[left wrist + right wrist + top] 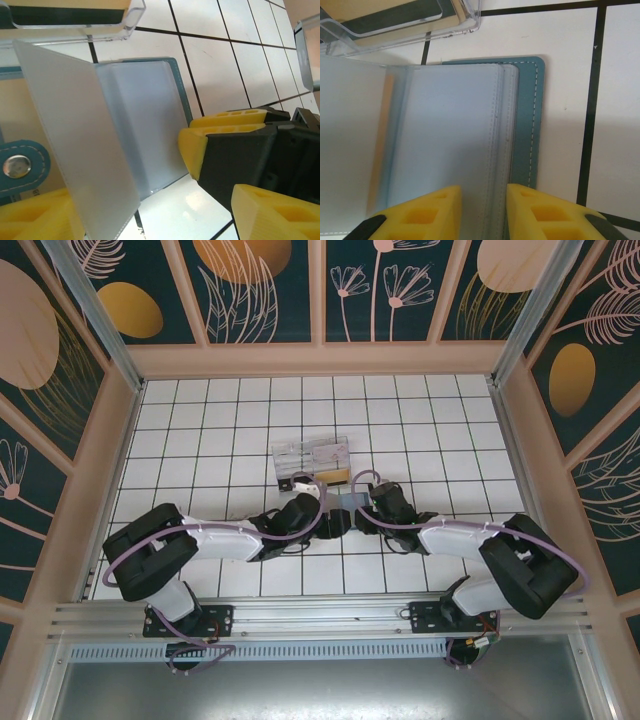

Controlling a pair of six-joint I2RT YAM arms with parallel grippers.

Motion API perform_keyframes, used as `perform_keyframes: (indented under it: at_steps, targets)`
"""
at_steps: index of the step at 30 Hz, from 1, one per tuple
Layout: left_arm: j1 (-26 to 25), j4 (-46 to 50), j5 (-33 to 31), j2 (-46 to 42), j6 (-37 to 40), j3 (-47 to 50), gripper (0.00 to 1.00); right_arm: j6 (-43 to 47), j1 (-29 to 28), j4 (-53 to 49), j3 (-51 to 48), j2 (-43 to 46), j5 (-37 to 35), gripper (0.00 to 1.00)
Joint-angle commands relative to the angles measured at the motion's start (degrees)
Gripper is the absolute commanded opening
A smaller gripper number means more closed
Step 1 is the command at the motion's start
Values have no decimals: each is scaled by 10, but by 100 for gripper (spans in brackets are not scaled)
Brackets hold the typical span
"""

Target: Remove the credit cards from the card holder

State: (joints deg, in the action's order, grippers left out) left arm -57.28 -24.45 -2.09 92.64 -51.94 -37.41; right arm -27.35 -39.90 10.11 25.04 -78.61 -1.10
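**Holder** (525, 125): lies open and flat at the middle of the tabletop (200, 440), teal cover down, between the two tools. One frosted leaf (75, 140) stands up off the stack. A tan card (381, 150) shows through the sleeves at 9 o'clock of the stitched seam.

**Left tool** (150, 200): jaws wide apart and empty, straddling the raised leaf without pinching it.

**Right tool** (482, 192): jaws narrowly parted, tips at the holder's 6 o'clock edge astride the seam. Whether they pinch a leaf or merely press down cannot be told.

**Step in hand (judged):** open a sleeve and draw the card out. To do it well:
- The right tool should pin the cover flat.
- The left tool should close on the card's exposed edge, not on the slippery leaf.
- The pull should run low and straight out of the sleeve's mouth, so the holder neither lifts nor folds shut.

**Surroundings:**
- A clear box (465, 22) with tan and dark flat items inside sits just beside the holder at 11 o'clock, limiting a pull that way.
- The snap tab (17, 166) lies at 9 o'clock of the leaf.
- The two tools work close together, so their fingers may collide.
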Motion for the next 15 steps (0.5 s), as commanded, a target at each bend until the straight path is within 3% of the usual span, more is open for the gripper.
perform_keyframes:
  at_steps: [1,7,15]
  targets:
    - [2,-24,22,13,13,-27,74,-12,10,-2,-11,38,-18,32]
    - [-2,-39,41,51,7,-58,72,-43,47,-34,-38,110,-45,32]
    - [-5,-49,73,104,-2,-91,66,-70,82,-58,-78,204,-30,33]
